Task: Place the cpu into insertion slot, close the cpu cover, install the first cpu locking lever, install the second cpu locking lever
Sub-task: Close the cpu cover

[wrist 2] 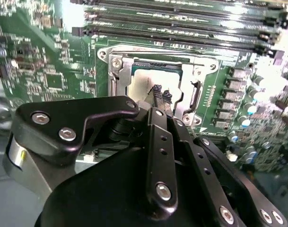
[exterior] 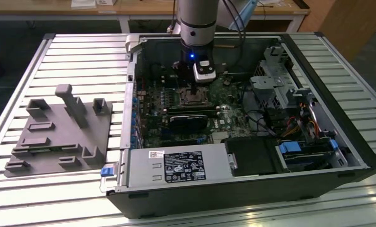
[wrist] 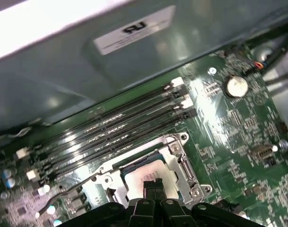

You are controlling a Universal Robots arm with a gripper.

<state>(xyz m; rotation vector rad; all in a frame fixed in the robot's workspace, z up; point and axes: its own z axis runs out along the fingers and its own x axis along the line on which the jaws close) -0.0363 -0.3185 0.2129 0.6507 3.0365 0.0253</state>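
Note:
The cpu (wrist 2: 144, 79) (wrist: 146, 172), a pale silvery square, lies in the insertion slot (exterior: 191, 97) on the green board. The cpu cover (wrist 2: 200, 72) (wrist: 180, 160), a silvery frame with a window, lies flat around it. My gripper (wrist 2: 161, 93) (wrist: 153, 184) hangs just over the chip's face, its black fingertips pressed together with nothing between them. Whether the tips touch the chip, I cannot tell. In the exterior view the arm comes straight down into the open computer case, with the gripper (exterior: 196, 89) above the socket. A thin wire lever (wrist: 75, 183) runs beside the cover.
Black memory slots (wrist: 110, 130) (wrist 2: 181, 26) run along one side of the socket. A black graphics card (exterior: 188, 118) and the power supply box (exterior: 175, 166) sit nearer the camera. The case wall (wrist: 77, 71) is close by. A grey fixture (exterior: 55, 135) rests on the slatted table.

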